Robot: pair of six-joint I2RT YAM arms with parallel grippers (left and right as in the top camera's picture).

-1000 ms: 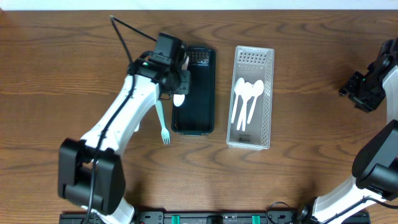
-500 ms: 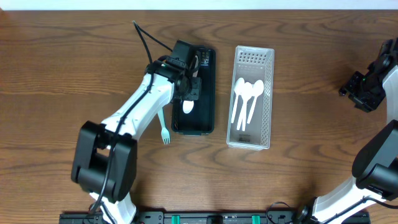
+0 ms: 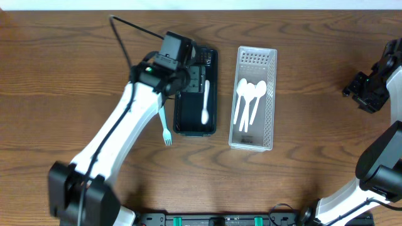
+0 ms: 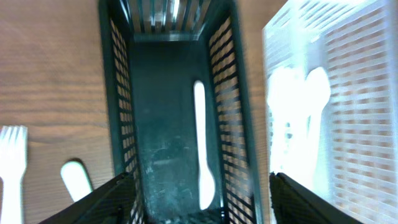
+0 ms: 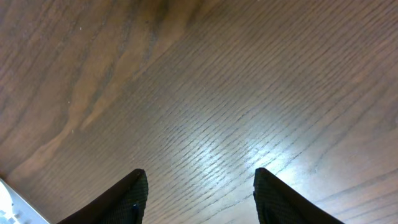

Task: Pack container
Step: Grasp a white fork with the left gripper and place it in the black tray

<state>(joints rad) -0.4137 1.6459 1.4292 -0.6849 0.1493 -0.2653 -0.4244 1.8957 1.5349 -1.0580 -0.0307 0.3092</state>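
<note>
A black mesh container (image 3: pixel 195 123) (image 4: pixel 168 124) lies left of centre, with one white spoon (image 3: pixel 205 103) (image 4: pixel 202 146) lying loose along its right wall. My left gripper (image 3: pixel 192 80) (image 4: pixel 200 186) hovers open over the container's far end, with one finger on each side of it and nothing between them. A white fork (image 3: pixel 165 129) (image 4: pixel 12 162) lies on the table left of the container. My right gripper (image 3: pixel 367 91) (image 5: pixel 199 174) stands open over bare wood at the far right.
A clear mesh tray (image 3: pixel 270 100) (image 4: pixel 348 93) with three white spoons (image 3: pixel 246 100) sits right of the black container. A white rounded utensil end (image 4: pixel 76 180) shows on the table between the fork and the container.
My left gripper has opened and let go of the white spoon, which now lies in the black container. The left arm has drawn back slightly to the left. The right arm has not moved.
</note>
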